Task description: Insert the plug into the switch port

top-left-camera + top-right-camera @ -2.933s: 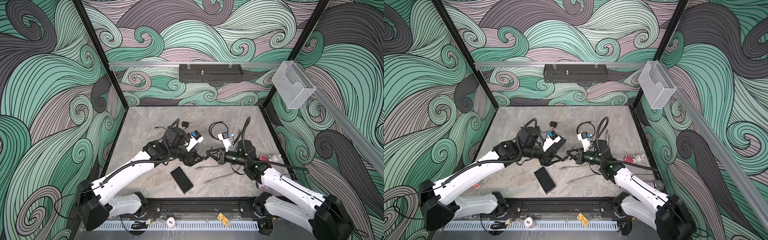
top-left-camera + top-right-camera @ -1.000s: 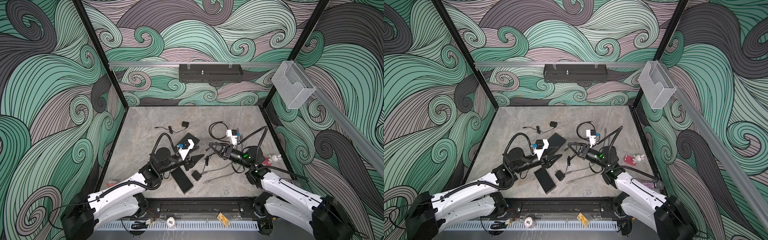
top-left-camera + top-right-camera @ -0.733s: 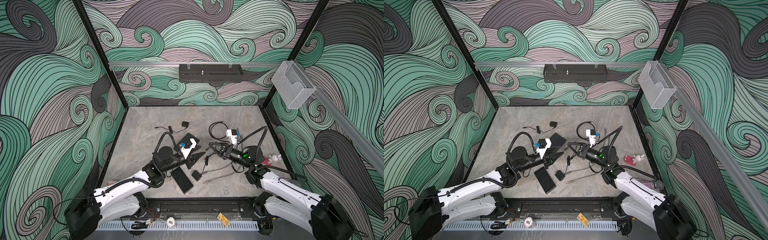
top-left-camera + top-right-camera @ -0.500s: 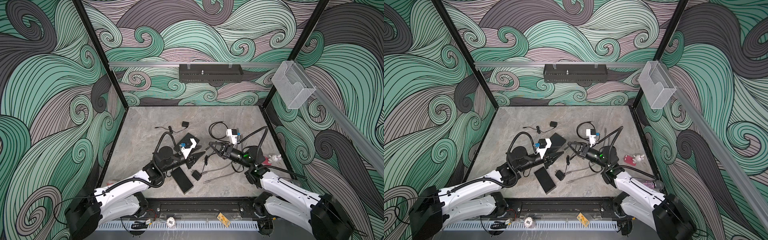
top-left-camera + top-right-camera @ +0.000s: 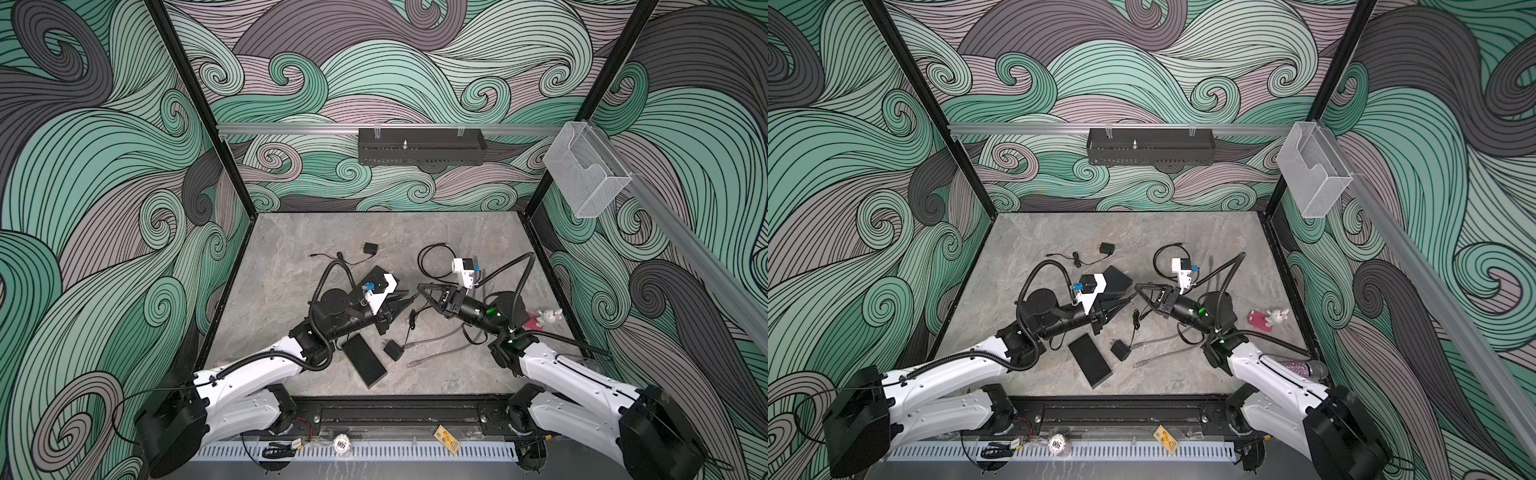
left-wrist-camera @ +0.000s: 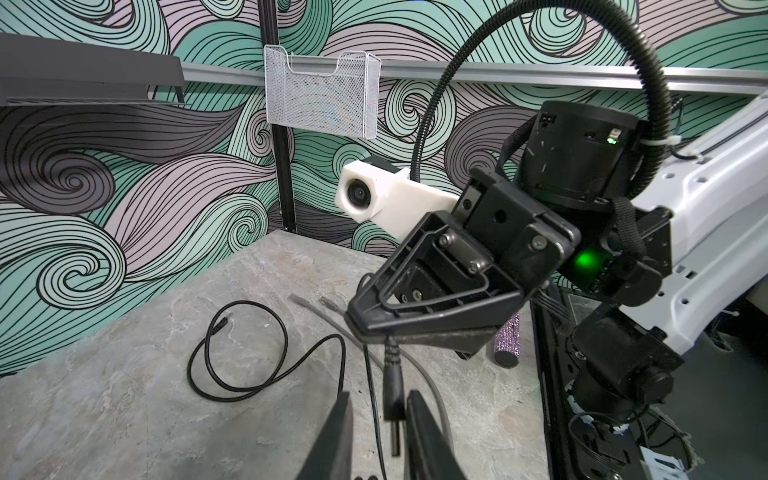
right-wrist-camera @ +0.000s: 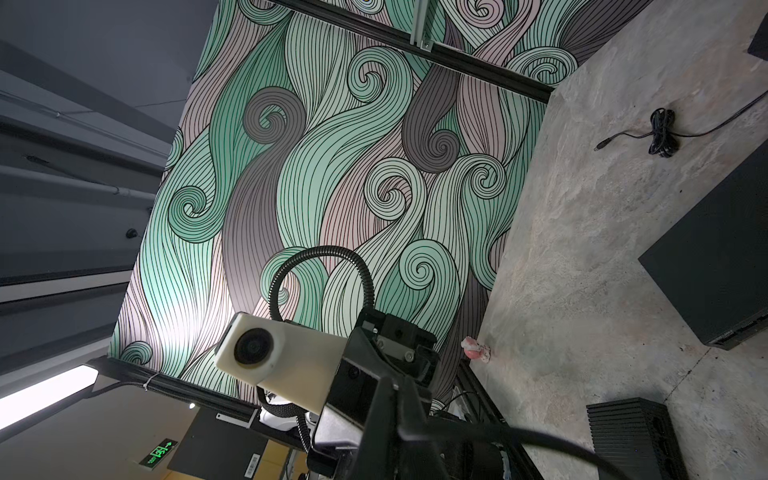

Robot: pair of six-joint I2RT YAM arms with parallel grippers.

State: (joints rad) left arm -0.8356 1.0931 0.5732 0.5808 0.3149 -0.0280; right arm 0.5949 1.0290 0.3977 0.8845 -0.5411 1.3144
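Where the two arms meet above the grey stone-look tabletop (image 5: 291,266), the black barrel plug (image 6: 393,384) with its bare metal tip hangs from the right gripper (image 6: 376,330), whose jaws are pressed together on the thin cable just behind the plug. The plug's long axis runs straight away from those jaws, tip leading, into the gap of the left gripper (image 6: 378,419). That gripper's two black fingers (image 6: 338,436) stand apart on either side of the plug. The plug's body lies closer to one finger than the other, and no pad presses on it yet.

In both top views the grippers sit nose to nose, so both are at the plug. The left one looks placed to take it by the body, which I judge to be the step in hand.

From the plug, the thin black cable (image 5: 411,320) drops to a small black adapter block (image 5: 392,350) on the table. Just behind the left gripper, on that arm's side, lies the black rectangular switch box (image 5: 369,277). The right wrist view shows a row of ports (image 7: 739,332) along one of its edges. A flat black slab (image 5: 365,365) lies nearer the front rail.
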